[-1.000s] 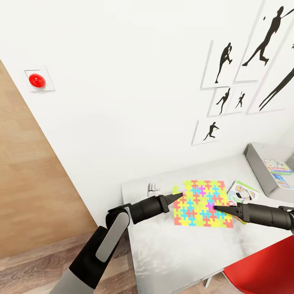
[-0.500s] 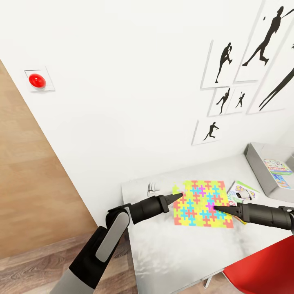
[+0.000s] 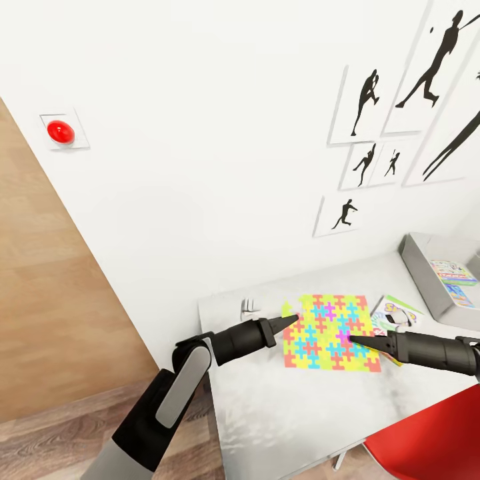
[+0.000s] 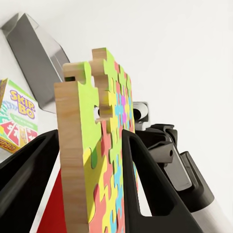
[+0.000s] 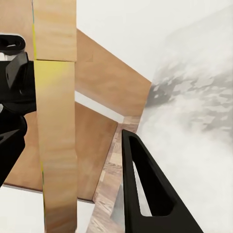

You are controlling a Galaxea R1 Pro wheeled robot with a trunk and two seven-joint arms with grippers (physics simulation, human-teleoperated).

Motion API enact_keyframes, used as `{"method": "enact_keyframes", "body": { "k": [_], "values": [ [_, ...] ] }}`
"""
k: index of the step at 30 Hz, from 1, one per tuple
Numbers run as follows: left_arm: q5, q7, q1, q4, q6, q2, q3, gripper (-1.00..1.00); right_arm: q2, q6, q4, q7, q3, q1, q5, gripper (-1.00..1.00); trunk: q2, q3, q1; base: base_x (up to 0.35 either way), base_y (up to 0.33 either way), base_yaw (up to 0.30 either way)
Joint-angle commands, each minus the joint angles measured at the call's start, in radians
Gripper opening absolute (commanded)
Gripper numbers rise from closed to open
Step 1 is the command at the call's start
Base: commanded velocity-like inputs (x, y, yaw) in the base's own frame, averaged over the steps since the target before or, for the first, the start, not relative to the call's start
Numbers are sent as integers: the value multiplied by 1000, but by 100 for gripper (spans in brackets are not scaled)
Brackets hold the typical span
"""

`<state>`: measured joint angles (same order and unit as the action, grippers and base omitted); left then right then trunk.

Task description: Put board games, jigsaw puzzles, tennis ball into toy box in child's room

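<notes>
A jigsaw puzzle [image 3: 328, 331], a flat square of yellow, pink, blue and green pieces, lies level over the pale table [image 3: 293, 407]. My left gripper [image 3: 291, 321] is open around its left edge; in the left wrist view the puzzle's wooden edge [image 4: 85, 160] stands between the fingers, with a gap to the right one. My right gripper [image 3: 353, 340] reaches its right edge. In the right wrist view that edge [image 5: 56, 121] stands between the open jaws, with a gap to one finger [image 5: 141, 179]. The Skip-Bo board game [image 3: 395, 312] lies beside it. The grey toy box [image 3: 419, 263] holds a colourful board game [image 3: 455, 275].
A red chair [image 3: 427, 437] stands at the table's near right corner. A small white object [image 3: 250, 307] sits near the wall. Black silhouette pictures [image 3: 373, 100] hang above the table. Wood-plank floor [image 3: 60, 433] lies to the left, and a red button [image 3: 60, 131] is on the wall.
</notes>
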<state>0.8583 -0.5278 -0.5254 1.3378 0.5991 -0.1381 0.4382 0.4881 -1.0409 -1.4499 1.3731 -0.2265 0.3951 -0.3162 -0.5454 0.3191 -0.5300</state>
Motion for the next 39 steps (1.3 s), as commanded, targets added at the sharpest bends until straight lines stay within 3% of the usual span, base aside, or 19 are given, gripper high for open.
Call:
{"method": "enact_keyframes", "body": {
  "k": [1,12,13,39],
  "values": [
    [18,0,-1,2,11,0,-1,-100,1,-6,0,0,0,1,6,-100,-1,1,0,0,0,0],
    [18,-1,-1,4,12,1,-1,-100,0,-6,0,0,0,1,5,-100,-1,1,0,0,0,0],
    [18,-1,-1,4,12,1,-1,100,0,-6,0,0,0,1,5,-100,-1,1,0,0,0,0],
    [17,0,-2,4,13,0,0,100,3,-6,0,0,0,1,5,-100,-1,1,0,0,0,0]
  ]
}}
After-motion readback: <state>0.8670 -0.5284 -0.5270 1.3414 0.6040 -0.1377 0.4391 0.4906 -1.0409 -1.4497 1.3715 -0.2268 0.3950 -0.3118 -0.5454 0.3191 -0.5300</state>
